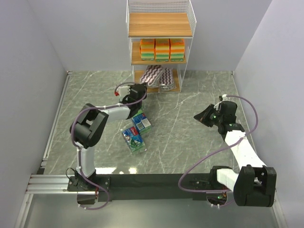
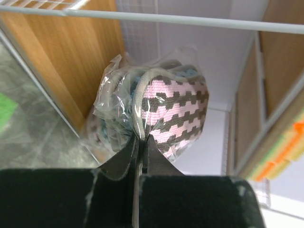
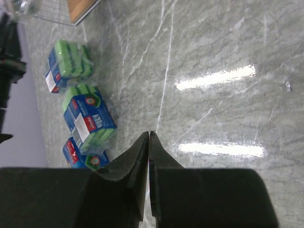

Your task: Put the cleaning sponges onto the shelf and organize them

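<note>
Left hand [image 1: 137, 93]: right up at the front-left corner of the shelf [image 1: 160, 23], fingers pinched tight on the striped pad [image 2: 175, 114].
Striped pad: in clear wrap, caught by its near edge and held off the bench [image 1: 180, 128]. The wire bar [image 2: 156, 19] crosses just above it, and a brown board sits close on its left.
Blue-green packs [image 3: 88, 118]: three lying on the bench near one another, just beside the left forearm.
Shelf: at the far edge, against the back wall, with its front facing the arms.
Orange blocks [image 1: 161, 50]: three stacks side by side, on the middle tier, with a bare gap at its left end.
Shelved pad [image 1: 159, 76]: on the bottom tier, lying to the right of the one in the left hand.
Bench: a broad stretch of bare marble runs from the packs across to the right hand [image 1: 203, 115].
Right hand: hovering over the right half, fingers pressed together with nothing in them, well apart from packs and shelf.
</note>
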Robot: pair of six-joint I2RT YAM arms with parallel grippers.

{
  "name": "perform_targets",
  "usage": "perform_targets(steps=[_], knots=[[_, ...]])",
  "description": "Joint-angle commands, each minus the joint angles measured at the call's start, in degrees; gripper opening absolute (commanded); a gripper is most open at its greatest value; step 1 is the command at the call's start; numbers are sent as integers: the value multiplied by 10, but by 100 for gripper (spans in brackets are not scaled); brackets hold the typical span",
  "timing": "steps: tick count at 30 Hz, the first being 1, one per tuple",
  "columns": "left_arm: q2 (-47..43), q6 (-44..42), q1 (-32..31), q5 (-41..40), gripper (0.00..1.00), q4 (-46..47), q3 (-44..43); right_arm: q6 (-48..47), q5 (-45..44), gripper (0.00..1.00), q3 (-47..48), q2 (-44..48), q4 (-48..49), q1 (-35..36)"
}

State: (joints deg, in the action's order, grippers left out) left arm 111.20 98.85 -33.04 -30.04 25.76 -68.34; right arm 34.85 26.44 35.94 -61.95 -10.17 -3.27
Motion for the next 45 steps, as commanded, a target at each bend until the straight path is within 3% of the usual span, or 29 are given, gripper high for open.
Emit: perform_targets(steps=[1, 8, 11, 22, 29, 45], knots=[[26, 36, -18, -99, 0, 2, -39, -8, 15, 9, -10, 19, 4, 0], [77, 21, -32, -200, 0, -49, -132, -10, 34, 8, -22, 15, 13, -1], [100, 54, -33, -226, 1, -90, -171, -12, 40, 8, -25, 14, 14, -1], [171, 165, -33, -260, 1, -282, -302, -13, 82, 6, -34, 36, 16, -1], [214, 171, -36, -285, 1, -399, -406, -18, 104, 6, -47, 55, 16, -1], [272, 249, -60, -287, 1, -511, -465, -17, 136, 6, -61, 68, 24, -2]])
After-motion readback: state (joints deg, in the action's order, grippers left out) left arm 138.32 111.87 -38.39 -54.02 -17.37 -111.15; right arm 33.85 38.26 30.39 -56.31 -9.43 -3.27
